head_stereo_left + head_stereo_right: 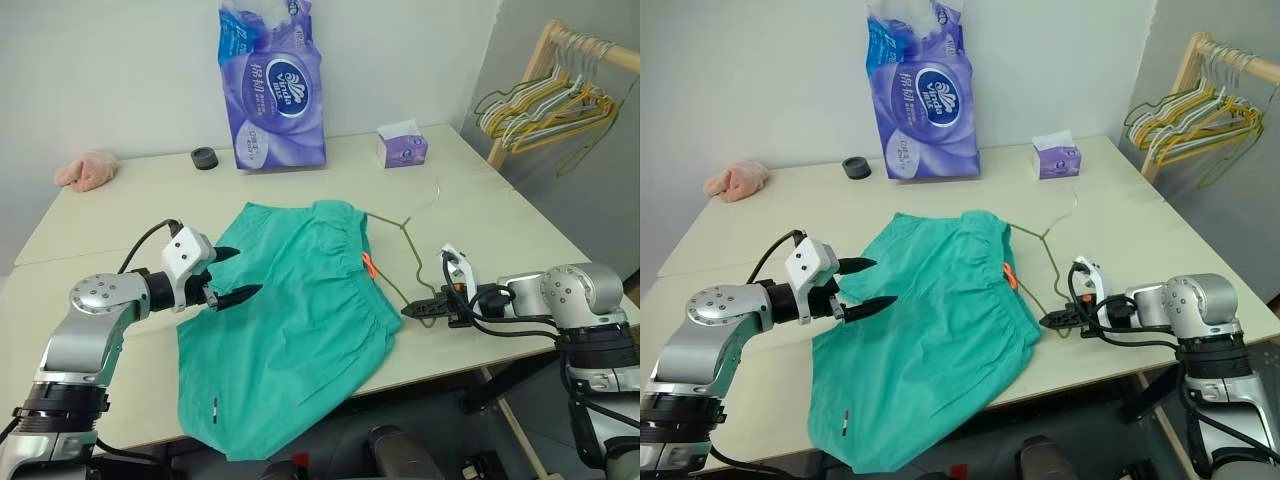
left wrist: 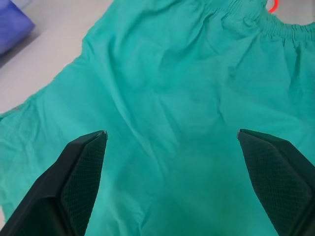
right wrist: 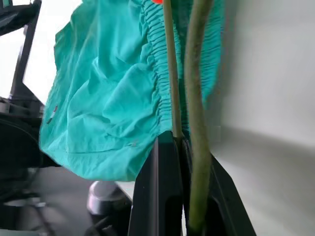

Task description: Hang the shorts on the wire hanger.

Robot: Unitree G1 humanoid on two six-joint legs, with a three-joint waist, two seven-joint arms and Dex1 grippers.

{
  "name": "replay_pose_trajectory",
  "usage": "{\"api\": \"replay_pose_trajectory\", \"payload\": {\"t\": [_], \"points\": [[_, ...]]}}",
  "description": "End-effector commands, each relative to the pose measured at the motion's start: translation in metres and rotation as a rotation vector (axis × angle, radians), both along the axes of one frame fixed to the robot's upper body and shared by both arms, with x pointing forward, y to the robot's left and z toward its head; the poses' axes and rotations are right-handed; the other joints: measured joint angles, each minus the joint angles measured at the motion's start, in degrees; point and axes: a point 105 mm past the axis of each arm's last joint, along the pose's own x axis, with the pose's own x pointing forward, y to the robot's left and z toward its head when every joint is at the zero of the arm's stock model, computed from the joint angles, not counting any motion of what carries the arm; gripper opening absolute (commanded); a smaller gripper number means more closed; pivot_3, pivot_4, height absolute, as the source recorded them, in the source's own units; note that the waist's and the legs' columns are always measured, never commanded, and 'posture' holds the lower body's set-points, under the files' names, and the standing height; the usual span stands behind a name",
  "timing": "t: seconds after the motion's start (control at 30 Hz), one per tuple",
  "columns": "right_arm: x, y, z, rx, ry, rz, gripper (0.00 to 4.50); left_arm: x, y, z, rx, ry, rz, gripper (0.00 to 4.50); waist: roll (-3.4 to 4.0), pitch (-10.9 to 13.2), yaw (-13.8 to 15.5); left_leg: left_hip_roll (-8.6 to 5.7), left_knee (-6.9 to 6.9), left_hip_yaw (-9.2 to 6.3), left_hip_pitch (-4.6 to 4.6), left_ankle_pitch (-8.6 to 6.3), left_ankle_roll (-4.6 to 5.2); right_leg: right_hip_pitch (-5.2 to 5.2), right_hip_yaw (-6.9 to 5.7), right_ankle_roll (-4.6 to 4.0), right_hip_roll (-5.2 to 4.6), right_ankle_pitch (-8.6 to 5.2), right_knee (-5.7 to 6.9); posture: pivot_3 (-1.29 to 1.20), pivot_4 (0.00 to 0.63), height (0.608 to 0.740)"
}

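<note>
I judge the job under way: the shorts (image 1: 290,320) lie flat on the desk (image 1: 110,215), one leg draping over the near edge, the waistband already partly over the hanger's far end. My right pincer (image 1: 413,311) is clamped on the wire hanger (image 1: 404,262) at its lower bend, just beside the waistband, reaching in low and pointing left. My left pincer (image 1: 232,275) hovers over the fabric's left side, fingers (image 2: 81,172) wide apart, empty.

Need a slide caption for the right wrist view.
Right gripper shut on the wire hanger, beside the shorts.
</note>
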Motion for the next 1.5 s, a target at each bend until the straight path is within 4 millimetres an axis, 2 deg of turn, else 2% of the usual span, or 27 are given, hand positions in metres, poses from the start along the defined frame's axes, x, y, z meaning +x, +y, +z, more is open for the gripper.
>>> {"api": "replay_pose_trajectory", "payload": {"t": [0.03,0.17,0.27,0.53,0.73,0.9,1.03,1.33,1.43,1.5], "points": [[0.001,0.018,0.009,-0.057,-0.204,0.121,0.0,0.012,0.004,0.038,-0.087,-0.109,0.046,4.47,-0.01,0.0,-0.1,0.0,0.0,0.01,0.0,0.0,0.0,0.0,0.0,0.01,0.0,0.0,0.0,-0.28,0.033,0.74],[0.007,0.024,0.008,-0.17,-0.373,0.209,0.0,0.024,0.009,0.065,-0.131,-0.172,0.072,4.47,-0.01,0.0,-0.2,-0.01,0.0,0.02,-0.01,0.0,-0.01,-0.01,0.02,0.01,-0.02,0.01,-0.02,-0.29,0.024,0.74],[0.008,0.025,0.008,-0.217,-0.441,0.262,0.0,0.024,0.007,0.077,-0.114,-0.169,0.02,4.47,-0.01,0.0,-0.3,-0.01,0.0,0.0,-0.01,0.0,-0.01,-0.02,0.01,0.02,-0.02,0.02,-0.01,-0.29,0.023,0.74],[0.007,0.029,0.012,-0.31,-0.583,0.411,0.0,0.011,-0.007,0.081,0.138,-0.121,-0.244,4.47,0.01,-0.1,-0.7,-0.01,-0.01,-0.02,-0.01,0.01,-0.03,-0.08,0.01,0.0,-0.01,0.03,0.0,-0.29,0.019,0.74],[0.004,0.034,0.012,-0.346,-0.66,0.501,0.0,0.008,-0.024,0.062,0.301,-0.103,-0.403,4.47,0.01,-0.1,-0.7,-0.01,-0.01,-0.03,-0.02,0.01,-0.03,-0.09,0.01,-0.03,-0.02,0.04,0.0,-0.29,0.011,0.74],[0.003,0.038,0.015,-0.359,-0.709,0.542,0.0,0.012,-0.03,0.05,0.314,-0.091,-0.441,4.47,-0.02,-0.1,-0.8,-0.01,0.0,-0.07,-0.02,0.01,-0.03,-0.09,-0.01,-0.21,-0.02,0.15,0.01,-0.3,0.01,0.74],[0.003,0.04,0.019,-0.357,-0.749,0.557,0.0,0.006,-0.03,0.033,0.346,-0.038,-0.487,4.47,-0.02,-0.2,-1.3,-0.01,0.0,-0.06,-0.03,0.01,-0.03,-0.09,0.0,-0.26,-0.03,0.17,0.0,-0.3,0.009,0.74],[0.0,0.047,0.027,-0.332,-0.809,0.581,0.0,0.006,-0.025,0.014,0.379,-0.006,-0.496,4.47,-0.03,-0.2,-1.7,-0.01,0.0,-0.11,-0.03,0.01,-0.03,-0.09,-0.03,-0.28,-0.03,0.19,0.01,-0.31,0.009,0.74],[-0.001,0.05,0.03,-0.321,-0.825,0.588,0.0,0.006,-0.026,0.012,0.351,0.006,-0.486,3.95,-0.03,-0.2,-1.8,0.0,0.0,-0.12,-0.03,0.01,-0.03,-0.09,-0.05,-0.28,-0.03,0.19,0.02,-0.31,0.009,0.74],[-0.001,0.051,0.031,-0.312,-0.832,0.587,0.0,0.005,-0.027,0.01,0.34,0.013,-0.49,3.38,-0.04,-0.2,-1.8,-0.01,0.01,-0.12,-0.03,0.01,-0.03,-0.08,-0.04,-0.29,-0.03,0.19,0.02,-0.31,0.007,0.74]]}}
